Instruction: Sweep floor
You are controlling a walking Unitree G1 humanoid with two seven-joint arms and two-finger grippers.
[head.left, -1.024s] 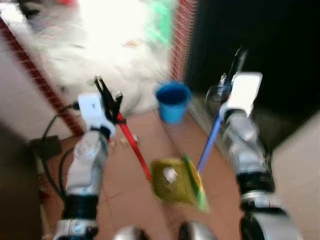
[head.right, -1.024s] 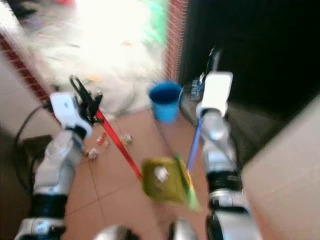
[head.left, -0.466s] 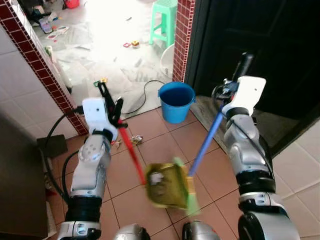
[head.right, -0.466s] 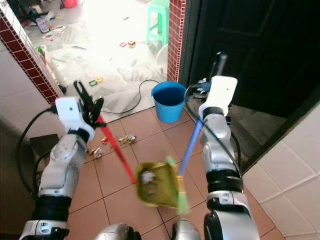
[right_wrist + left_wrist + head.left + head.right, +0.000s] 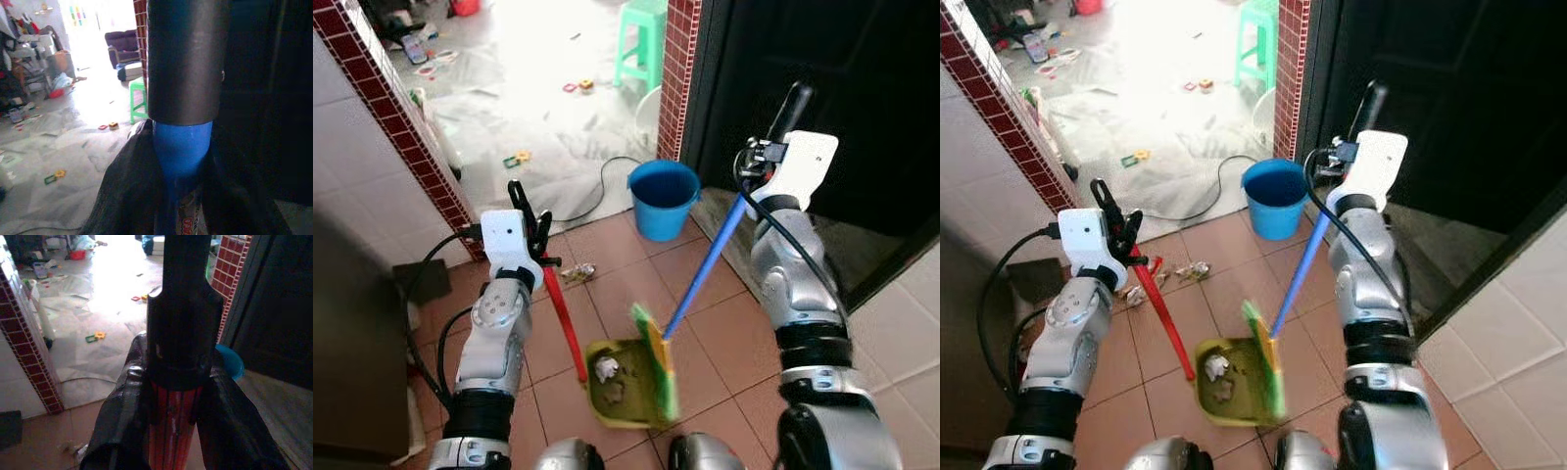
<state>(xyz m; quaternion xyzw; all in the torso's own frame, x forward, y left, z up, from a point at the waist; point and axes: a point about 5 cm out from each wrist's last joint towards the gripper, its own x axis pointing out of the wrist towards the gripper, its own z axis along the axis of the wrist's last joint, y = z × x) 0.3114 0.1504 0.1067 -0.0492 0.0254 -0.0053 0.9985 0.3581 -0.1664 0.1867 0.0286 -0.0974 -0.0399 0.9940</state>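
The left gripper [image 5: 530, 211] is clamped on the red handle [image 5: 564, 315] of the yellow dustpan [image 5: 625, 384]; the right gripper [image 5: 773, 157] grips the blue broom handle [image 5: 703, 273]. Both tools look light and stiff, best held high. Scraps [image 5: 578, 272] lie near the blue bucket [image 5: 664, 199].

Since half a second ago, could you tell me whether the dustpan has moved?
Yes: the dustpan sits slightly farther from the blue bucket.
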